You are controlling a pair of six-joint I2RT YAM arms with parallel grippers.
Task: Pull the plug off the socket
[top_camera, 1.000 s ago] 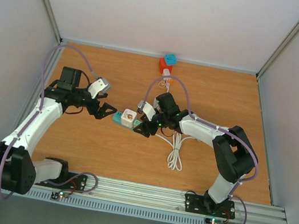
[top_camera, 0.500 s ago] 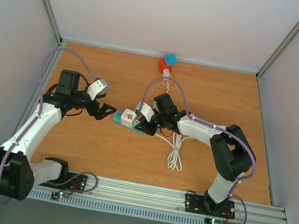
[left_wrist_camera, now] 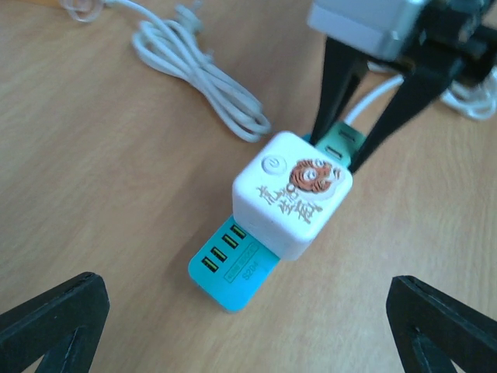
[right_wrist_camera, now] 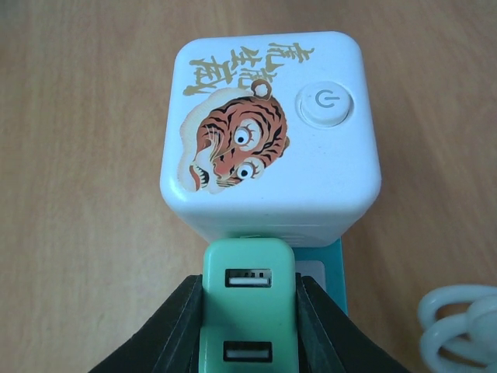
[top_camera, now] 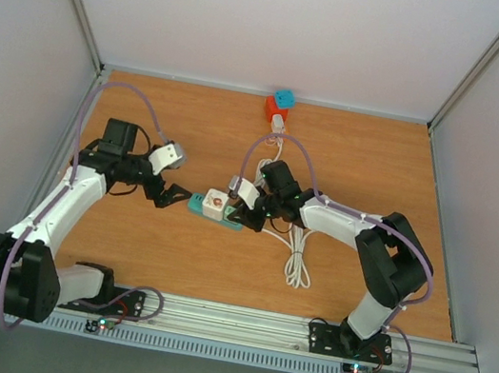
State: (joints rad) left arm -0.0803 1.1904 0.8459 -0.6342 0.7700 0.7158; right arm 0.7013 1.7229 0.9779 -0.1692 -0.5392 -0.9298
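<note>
A teal socket strip point(top_camera: 198, 203) lies flat on the wooden table, with a white cube adapter bearing a tiger picture point(top_camera: 216, 202) on top of it. A light green plug point(right_wrist_camera: 248, 303) sits in the strip just to the right of the cube. My right gripper point(right_wrist_camera: 248, 311) is shut on that green plug, one black finger point(right_wrist_camera: 167, 334) pressed on each side. In the left wrist view the strip's USB end point(left_wrist_camera: 233, 268) points at my left gripper point(left_wrist_camera: 248, 326), which stands wide open just short of it, touching nothing.
A coiled white cable point(top_camera: 296, 253) lies on the table under my right arm, running back toward a red and blue cube block point(top_camera: 279, 105) by the rear wall. White walls enclose the table on three sides.
My right gripper has closed on the green plug. The strip has shifted slightly toward the near edge with it. My left gripper has dropped a little lower, still open.
</note>
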